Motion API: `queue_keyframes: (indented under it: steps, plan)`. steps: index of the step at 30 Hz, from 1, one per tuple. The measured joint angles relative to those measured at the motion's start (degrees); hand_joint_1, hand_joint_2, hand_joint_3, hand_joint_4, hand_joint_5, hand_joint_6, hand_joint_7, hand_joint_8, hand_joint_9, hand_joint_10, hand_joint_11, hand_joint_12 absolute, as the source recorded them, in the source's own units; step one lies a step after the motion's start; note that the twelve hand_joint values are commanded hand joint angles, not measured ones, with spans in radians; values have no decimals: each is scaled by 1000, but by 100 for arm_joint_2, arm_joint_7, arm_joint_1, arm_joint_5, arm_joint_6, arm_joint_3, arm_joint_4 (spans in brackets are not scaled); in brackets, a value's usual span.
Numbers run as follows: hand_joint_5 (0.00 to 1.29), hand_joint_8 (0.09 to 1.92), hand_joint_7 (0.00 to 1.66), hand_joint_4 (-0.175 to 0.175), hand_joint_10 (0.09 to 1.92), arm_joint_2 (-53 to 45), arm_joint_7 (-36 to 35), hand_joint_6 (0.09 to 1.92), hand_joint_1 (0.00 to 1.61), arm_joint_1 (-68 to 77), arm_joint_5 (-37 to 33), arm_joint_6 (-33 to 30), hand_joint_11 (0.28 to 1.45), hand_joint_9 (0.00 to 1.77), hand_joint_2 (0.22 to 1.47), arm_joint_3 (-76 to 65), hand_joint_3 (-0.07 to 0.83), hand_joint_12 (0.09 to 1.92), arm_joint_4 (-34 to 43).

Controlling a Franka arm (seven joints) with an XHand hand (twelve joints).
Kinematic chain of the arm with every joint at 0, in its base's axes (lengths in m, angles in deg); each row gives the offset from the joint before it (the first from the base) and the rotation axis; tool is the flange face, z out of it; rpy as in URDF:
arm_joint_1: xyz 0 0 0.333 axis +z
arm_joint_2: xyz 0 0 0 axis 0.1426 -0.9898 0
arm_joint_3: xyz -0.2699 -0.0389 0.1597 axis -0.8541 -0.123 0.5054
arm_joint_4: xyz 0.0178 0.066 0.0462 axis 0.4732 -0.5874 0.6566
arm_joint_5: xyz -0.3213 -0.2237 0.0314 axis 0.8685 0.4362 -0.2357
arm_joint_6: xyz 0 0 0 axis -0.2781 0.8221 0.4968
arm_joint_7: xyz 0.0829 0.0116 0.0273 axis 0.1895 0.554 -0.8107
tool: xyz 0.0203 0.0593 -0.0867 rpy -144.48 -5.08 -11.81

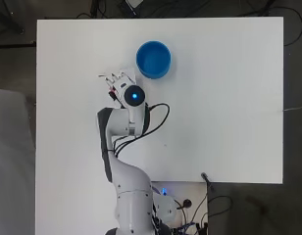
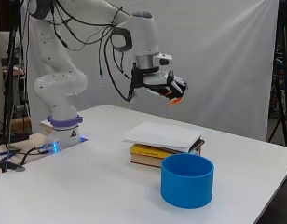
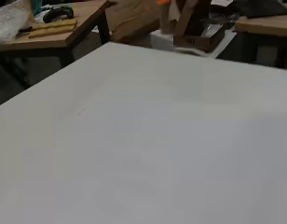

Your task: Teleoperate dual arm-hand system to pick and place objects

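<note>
— Where is the hand point(image 2: 163, 85)?

— Upper middle of the side view, up in the air above the stack of books point(image 2: 147, 156) and touching nothing on the table point(image 1: 229, 107). Overhead, it sits just left of and below the blue cup point(image 1: 153, 59).

— Wide or narrow?

— I cannot tell. A small orange bit point(image 2: 175, 99) shows at its lower right edge, but whether that is something it holds or a part of the hand, I cannot say.

— And the cup?

— It stands upright with its mouth facing up, in the upper middle of the overhead view. In the side view it is at the lower right, just in front of the books.

— How do the books lie?

— Flat. Their long axis runs left to right across the side view, with a yellow spine toward the camera. A white book point(image 2: 162, 134) rests on top, slightly skewed and overhanging.

— The wrist view?

— Only bare white tabletop, with a wooden bench point(image 3: 55, 32) in the room beyond.
</note>
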Motion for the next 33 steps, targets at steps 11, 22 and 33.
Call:
queue_keyframes:
  steps: [11,22,33]
  plan:
    - [650,1847,891,175,1920,-958,1641,1486,847,-190,1067,1520,758,1131,1290,-453,0,1832,3090]
    - [670,1790,975,175,1903,-2724,1906,1458,865,-386,868,1684,769,1201,1279,-822,-1,1771,3534]
    - [663,1920,1040,175,1920,-3594,1507,1467,862,-527,486,1047,907,1331,1283,-805,2,1815,3167]
